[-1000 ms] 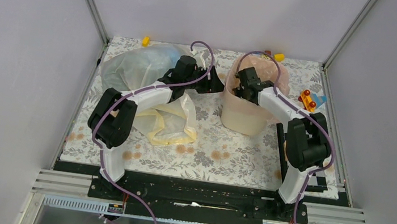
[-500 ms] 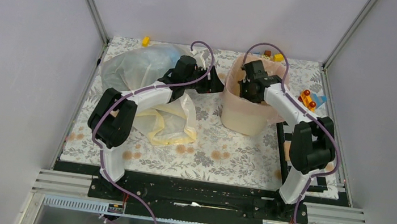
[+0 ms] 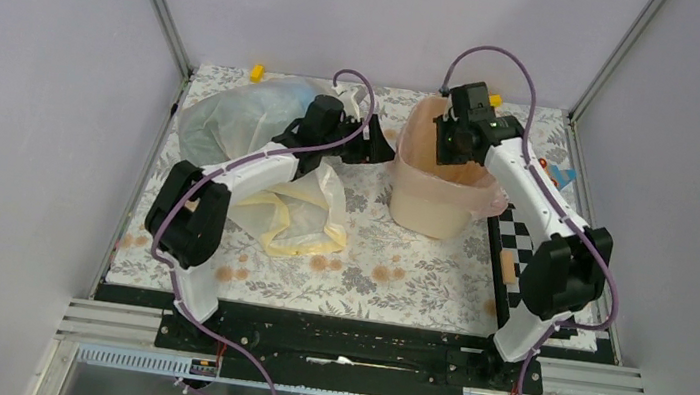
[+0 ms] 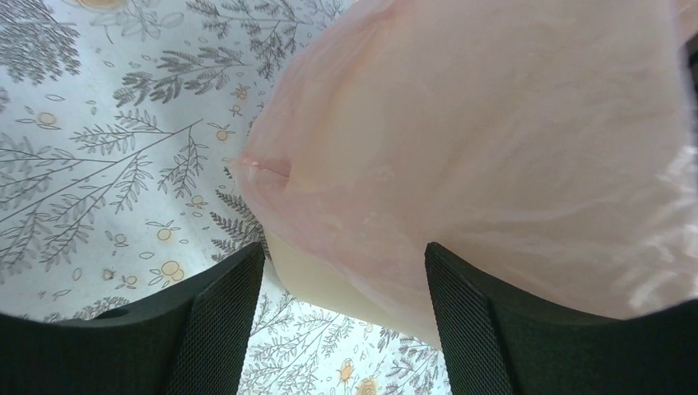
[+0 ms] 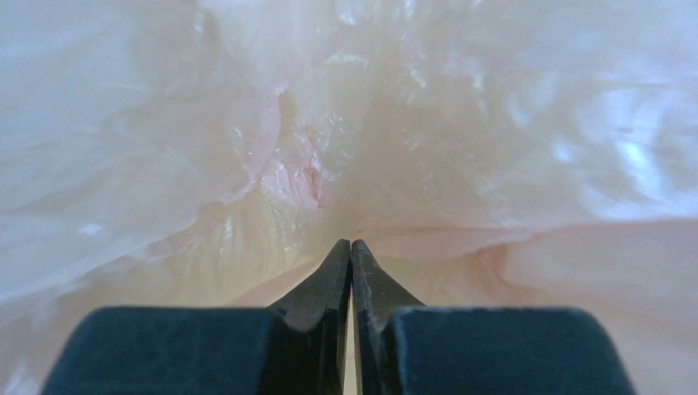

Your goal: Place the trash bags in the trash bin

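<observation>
Film of the pink bag (image 3: 414, 135) lines the trash bin (image 3: 435, 213) in the overhead view, directly beneath the right gripper (image 3: 455, 150), which hangs over the opening. The left gripper (image 3: 377, 149) sits just beside the bin's wall. The bluish-clear bag (image 3: 235, 113) and yellow bag (image 3: 298, 216) lie behind it, along its arm, on the floral table (image 3: 388, 263).

From the left wrist, the left gripper (image 4: 344, 255) stands wide, gripping nothing, with the draped bin (image 4: 313, 276) just ahead of its fingertips.

From the right wrist, the right gripper (image 5: 351, 244) is pressed tip to tip, with the pink bag (image 5: 461, 123) right in front. No film is pinched.
</observation>
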Controlling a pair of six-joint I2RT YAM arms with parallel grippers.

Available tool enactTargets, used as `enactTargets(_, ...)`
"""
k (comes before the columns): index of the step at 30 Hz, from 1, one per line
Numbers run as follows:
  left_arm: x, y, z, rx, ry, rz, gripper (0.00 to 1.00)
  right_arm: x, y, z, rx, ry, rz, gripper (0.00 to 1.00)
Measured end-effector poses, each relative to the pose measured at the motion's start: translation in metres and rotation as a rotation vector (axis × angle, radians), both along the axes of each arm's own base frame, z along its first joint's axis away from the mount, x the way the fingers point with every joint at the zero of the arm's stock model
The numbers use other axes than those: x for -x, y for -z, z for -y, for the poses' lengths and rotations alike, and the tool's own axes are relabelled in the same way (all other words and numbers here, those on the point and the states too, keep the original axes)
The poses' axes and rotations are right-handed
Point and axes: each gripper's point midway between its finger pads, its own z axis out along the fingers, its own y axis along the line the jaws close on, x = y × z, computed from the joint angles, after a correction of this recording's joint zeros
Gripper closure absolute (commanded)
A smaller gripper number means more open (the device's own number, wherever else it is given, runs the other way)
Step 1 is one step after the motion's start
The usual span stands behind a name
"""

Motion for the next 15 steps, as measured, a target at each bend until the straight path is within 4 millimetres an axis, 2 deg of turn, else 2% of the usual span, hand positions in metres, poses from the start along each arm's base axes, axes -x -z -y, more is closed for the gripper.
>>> enactTargets(4,0.004,-0.022,-0.012,-0.032,-0.03,0.049,0.24,0.0,-0.052,0.004,-0.022,0.014,0.108,0.81)
enactTargets(7,0.008,-0.044,-0.022,-0.047,-0.057,0.094,0.17,0.005,-0.098,0.011,-0.041,0.033,0.21,0.52)
enactTargets(9,0.01,-0.057,-0.026,-0.048,-0.066,0.122,0.03,0.011,-0.126,0.019,-0.049,0.059,0.28,0.34)
enactTargets(11,0.014,-0.07,-0.03,-0.047,-0.072,0.149,0.01,0.019,-0.149,0.03,-0.049,0.096,0.339,0.13)
enactTargets(13,0.017,-0.08,-0.034,-0.051,-0.075,0.165,0.01,0.028,-0.166,0.044,-0.035,0.149,0.389,0.03)
enactTargets(15,0.017,-0.091,-0.035,-0.054,-0.077,0.182,0.01,0.036,-0.177,0.057,-0.025,0.207,0.429,0.0)
